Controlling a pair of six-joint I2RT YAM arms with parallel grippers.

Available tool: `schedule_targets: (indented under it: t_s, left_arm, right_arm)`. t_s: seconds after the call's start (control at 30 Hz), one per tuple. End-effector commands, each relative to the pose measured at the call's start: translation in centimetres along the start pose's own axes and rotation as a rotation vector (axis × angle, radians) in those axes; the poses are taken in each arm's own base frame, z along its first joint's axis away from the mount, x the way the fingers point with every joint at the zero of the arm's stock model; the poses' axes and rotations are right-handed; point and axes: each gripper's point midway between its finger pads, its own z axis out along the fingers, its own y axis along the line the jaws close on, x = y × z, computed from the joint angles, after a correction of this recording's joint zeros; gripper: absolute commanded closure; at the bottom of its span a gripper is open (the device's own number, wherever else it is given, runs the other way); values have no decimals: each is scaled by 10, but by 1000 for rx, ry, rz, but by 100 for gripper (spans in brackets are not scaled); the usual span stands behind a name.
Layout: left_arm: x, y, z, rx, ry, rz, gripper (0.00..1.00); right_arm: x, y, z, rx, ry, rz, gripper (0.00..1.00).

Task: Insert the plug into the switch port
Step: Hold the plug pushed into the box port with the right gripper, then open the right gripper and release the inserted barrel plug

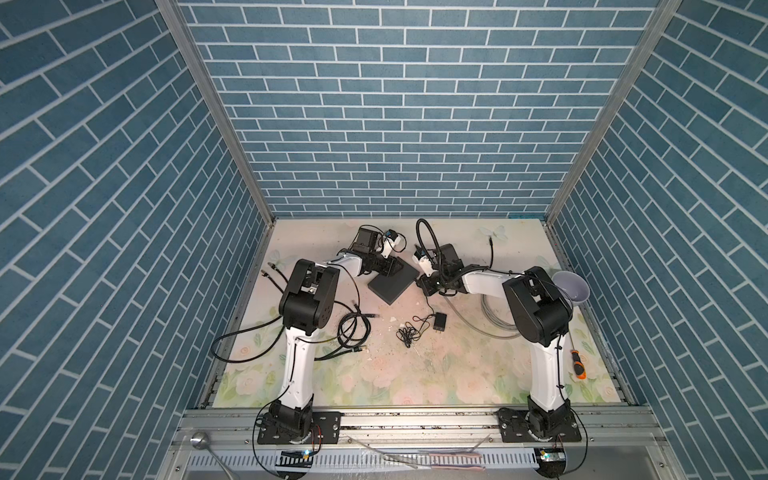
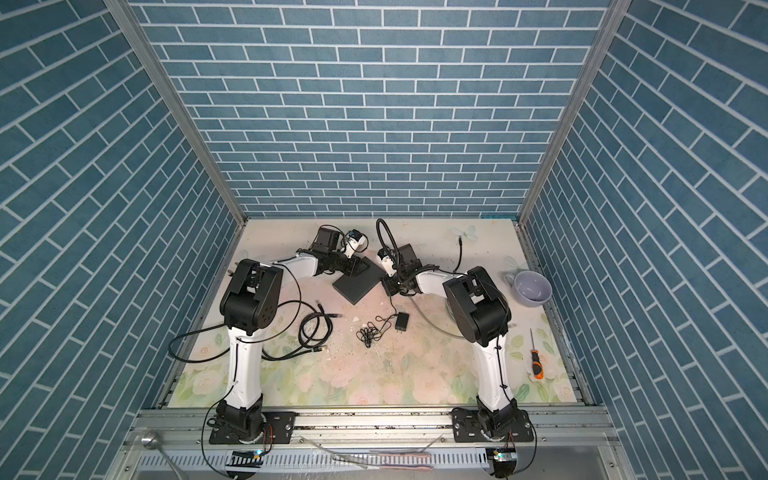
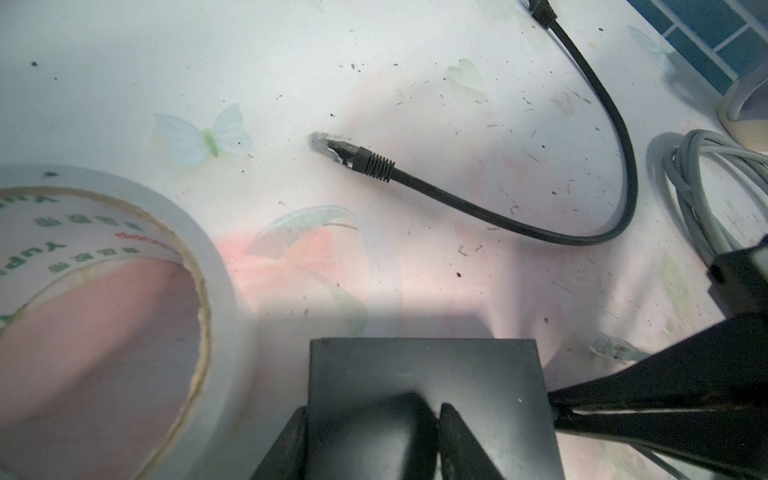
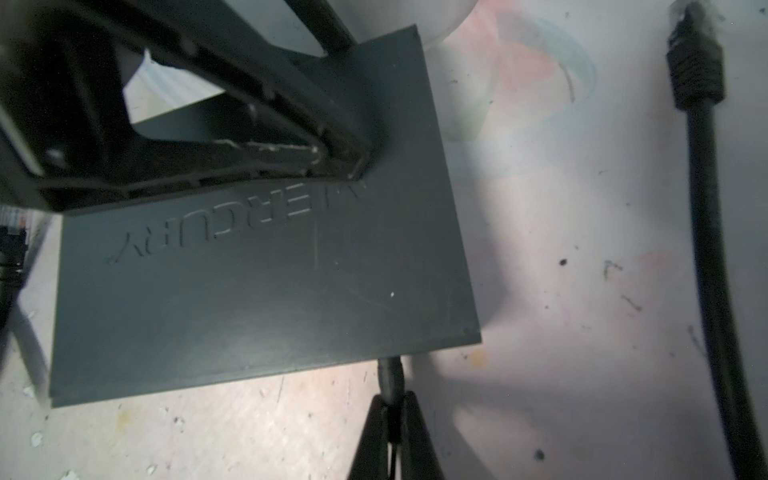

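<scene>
Insertion step in hand, seemingly: right pincer [image 4: 391, 409] clenched on the plug [image 4: 390, 372], tip touching the switch [image 4: 266, 282] edge, seating depth hidden. Switch on the bench [image 1: 415, 374] toward 12 o'clock, plug at its 3 o'clock corner. Left pincer [image 3: 374, 419] half-spread, pinning the switch; true clamp cannot tell. Next: push straight in, axis square to port. Embossed on lid: MERCURY

Switch [image 1: 392, 286] flanked on both sides by me.
My left gripper [image 1: 397, 268] is over its back corner, my right gripper [image 4: 390, 409] and the plug [image 4: 390, 374] at its right edge; adapter [image 1: 439, 322] in front.
</scene>
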Motion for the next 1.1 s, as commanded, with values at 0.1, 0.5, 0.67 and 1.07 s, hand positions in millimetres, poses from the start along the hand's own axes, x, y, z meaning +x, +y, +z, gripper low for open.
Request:
schedule_targets:
  t_s: [0.1,0.5,0.67,1.07]
  left_arm:
    - [144,-162,25,490,453,-221,52]
    - [124,-97,29,197,367,-328,48]
    - [114,-79,28,118,305,-360,46]
    - [86,-49,19,-32,223,-396,45]
  right_arm:
    - [-125,63,-12,-160,-459,-184,100]
    - [-43,65,-34,-147,-278,-131,86]
    - [-11,65,-46,-127,-201,-119,72]
    - [-12,40,-93,-39,-143,195,51]
